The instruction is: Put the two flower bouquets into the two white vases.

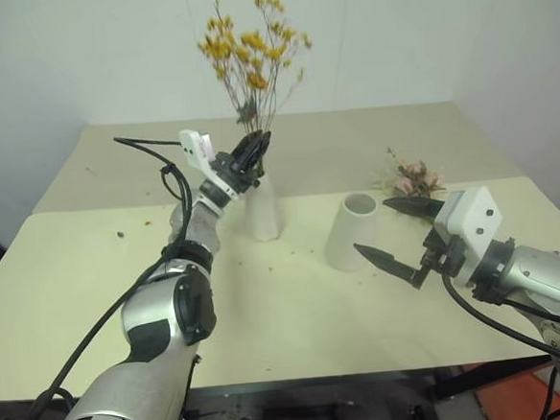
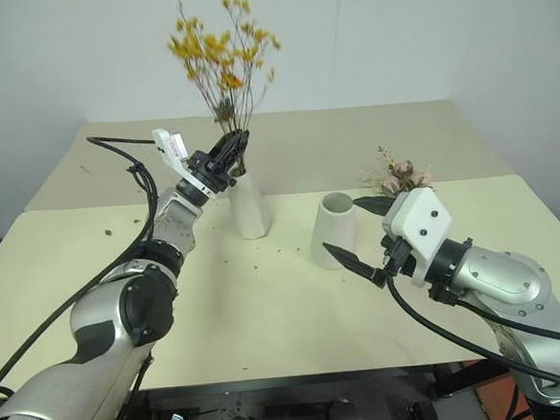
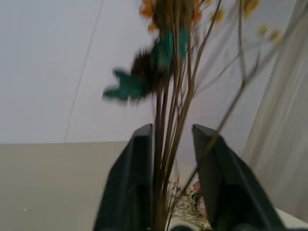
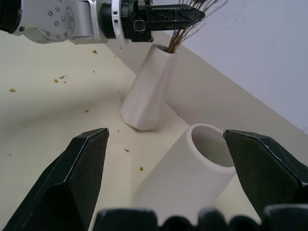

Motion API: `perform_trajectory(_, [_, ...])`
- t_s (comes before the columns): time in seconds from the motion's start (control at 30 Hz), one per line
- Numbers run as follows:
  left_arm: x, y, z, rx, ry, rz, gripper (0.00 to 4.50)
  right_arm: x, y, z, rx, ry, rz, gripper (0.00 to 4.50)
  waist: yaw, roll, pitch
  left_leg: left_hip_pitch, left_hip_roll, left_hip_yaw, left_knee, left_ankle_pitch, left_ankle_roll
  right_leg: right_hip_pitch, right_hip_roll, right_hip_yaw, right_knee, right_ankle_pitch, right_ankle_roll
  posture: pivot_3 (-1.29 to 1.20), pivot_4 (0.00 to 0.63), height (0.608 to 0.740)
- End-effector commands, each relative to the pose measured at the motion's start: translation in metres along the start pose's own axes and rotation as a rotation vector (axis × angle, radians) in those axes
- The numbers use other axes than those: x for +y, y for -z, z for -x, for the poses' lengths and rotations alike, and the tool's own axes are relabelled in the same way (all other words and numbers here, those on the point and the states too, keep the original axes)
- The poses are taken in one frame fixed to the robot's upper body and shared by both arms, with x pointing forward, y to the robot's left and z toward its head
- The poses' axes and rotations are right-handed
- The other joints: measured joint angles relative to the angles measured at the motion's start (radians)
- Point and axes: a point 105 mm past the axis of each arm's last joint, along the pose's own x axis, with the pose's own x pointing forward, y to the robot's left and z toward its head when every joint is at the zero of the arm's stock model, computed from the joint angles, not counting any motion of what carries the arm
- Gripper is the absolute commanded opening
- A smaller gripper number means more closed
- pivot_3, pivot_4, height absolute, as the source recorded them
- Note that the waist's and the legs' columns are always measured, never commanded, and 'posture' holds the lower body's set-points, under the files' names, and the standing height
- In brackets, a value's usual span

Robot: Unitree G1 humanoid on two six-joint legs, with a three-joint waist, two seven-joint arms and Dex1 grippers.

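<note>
2 parted left gripper (image 1: 253, 146) fingers flank yellow bouquet (image 1: 250, 53) stems above slim vase (image 1: 264, 208).

Silver-grey rounded arm shells, black joints, loose black cables, white wrist blocks, screw-dotted metal cuff, black pointed fingers (image 4: 82, 178)

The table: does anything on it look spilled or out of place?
Yes. Small dark crumbs lie scattered on the table, some near the slim vase. The pink bouquet lies flat behind the wide vase, not yet in it.
</note>
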Motion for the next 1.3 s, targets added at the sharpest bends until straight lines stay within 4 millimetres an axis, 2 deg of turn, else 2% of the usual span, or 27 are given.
perform_trajectory(0.03, [-0.002, -0.012, 0.001, -0.033, 0.040, -0.032, 2.61, -0.009, -0.013, 0.003, -0.045, 0.035, 0.055, 4.50, 0.001, 0.000, 0.000, 0.000, 0.000, 0.000, 0.000, 0.000, 0.000, 0.000, 0.000, 0.000, 0.000, 0.000, 0.000, 0.00, 0.150, 0.740])
perform_trajectory(0.2, [0.003, -0.013, 0.007, -0.042, 0.015, -0.033, 4.26, -0.011, -0.013, 0.003, -0.047, 0.035, 0.065, 4.50, 0.000, 0.000, 0.000, 0.000, 0.000, 0.000, 0.000, 0.000, 0.000, 0.000, 0.000, 0.000, 0.000, 0.000, 0.000, 0.00, 0.150, 0.740])
perform_trajectory(0.23, [0.004, -0.012, 0.008, -0.038, 0.015, -0.036, 4.48, -0.012, -0.013, 0.003, -0.047, 0.035, 0.067, 4.50, 0.000, 0.000, 0.000, 0.000, 0.000, 0.000, 0.000, 0.000, 0.000, 0.000, 0.000, 0.000, 0.000, 0.000, 0.000, 0.00, 0.150, 0.740])
perform_trajectory(0.43, [0.000, -0.007, 0.019, 0.064, 0.112, -0.118, 4.48, -0.015, -0.010, 0.002, -0.048, 0.038, 0.068, 4.50, 0.000, 0.000, 0.000, 0.000, 0.000, 0.000, 0.000, 0.000, 0.000, 0.000, 0.000, 0.000, 0.000, 0.000, 0.000, 0.00, 0.150, 0.740])
perform_trajectory(0.53, [0.006, -0.008, 0.021, 0.108, 0.076, -0.166, 4.48, -0.016, -0.010, 0.000, -0.050, 0.037, 0.072, 4.50, 0.001, 0.000, 0.000, 0.000, 0.000, 0.000, 0.000, 0.000, 0.000, 0.000, 0.000, 0.000, 0.000, 0.001, -0.001, 0.00, 0.150, 0.740])
perform_trajectory(0.63, [0.015, -0.022, 0.028, 0.079, 0.042, -0.191, 4.48, -0.019, -0.011, -0.001, -0.057, 0.042, 0.079, 4.50, -0.001, 0.000, 0.000, 0.000, 0.000, 0.000, 0.000, 0.000, 0.000, 0.000, 0.000, 0.000, 0.000, 0.001, -0.001, 0.00, 0.150, 0.740])
perform_trajectory(0.83, [0.019, -0.047, 0.054, 0.083, 0.136, -0.215, 4.48, -0.025, -0.009, 0.002, -0.037, 0.068, 0.081, 4.50, -0.004, 0.000, 0.000, 0.000, 0.000, 0.000, 0.000, 0.000, 0.000, -0.001, 0.000, 0.000, 0.001, 0.001, -0.002, 0.00, 0.150, 0.740])
perform_trajectory(0.97, [0.029, -0.075, 0.091, 0.057, 0.104, -0.314, 4.48, -0.045, 0.002, 0.011, 0.032, 0.169, 0.055, 4.50, -0.005, 0.000, 0.000, 0.000, 0.001, 0.000, 0.000, 0.000, 0.000, 0.000, 0.000, 0.000, 0.001, 0.001, -0.002, 0.00, 0.150, 0.740])
perform_trajectory(1.03, [0.027, -0.079, 0.104, 0.083, 0.108, -0.349, 4.48, -0.052, 0.007, 0.015, 0.067, 0.205, 0.036, 4.50, -0.004, 0.000, 0.000, 0.000, 0.001, 0.000, 0.000, 0.000, 0.000, -0.001, 0.000, 0.000, 0.002, 0.004, -0.007, 0.00, 0.150, 0.740])
perform_trajectory(1.1, [0.014, -0.082, 0.119, 0.133, 0.163, -0.378, 4.48, -0.063, 0.013, 0.020, 0.101, 0.257, 0.033, 4.50, -0.002, 0.000, 0.000, 0.000, 0.001, 0.000, 0.000, 0.000, 0.000, -0.001, 0.000, 0.000, 0.002, 0.005, -0.008, 0.00, 0.150, 0.740])
perform_trajectory(1.2, [-0.022, -0.076, 0.132, 0.278, 0.329, -0.413, 4.48, -0.084, 0.025, 0.030, 0.186, 0.340, 0.014, 4.50, 0.000, 0.000, 0.000, 0.000, 0.001, 0.000, 0.000, 0.000, 0.000, -0.001, 0.000, 0.000, 0.002, 0.005, -0.008, 0.00, 0.150, 0.740])
perform_trajectory(1.3, [-0.054, -0.064, 0.125, 0.436, 0.433, -0.466, 4.48, -0.104, 0.049, 0.042, 0.364, 0.332, -0.022, 4.50, 0.016, 0.000, 0.000, 0.000, 0.001, 0.000, 0.000, 0.000, 0.000, 0.000, 0.000, 0.000, 0.002, 0.005, -0.008, 0.00, 0.150, 0.740])
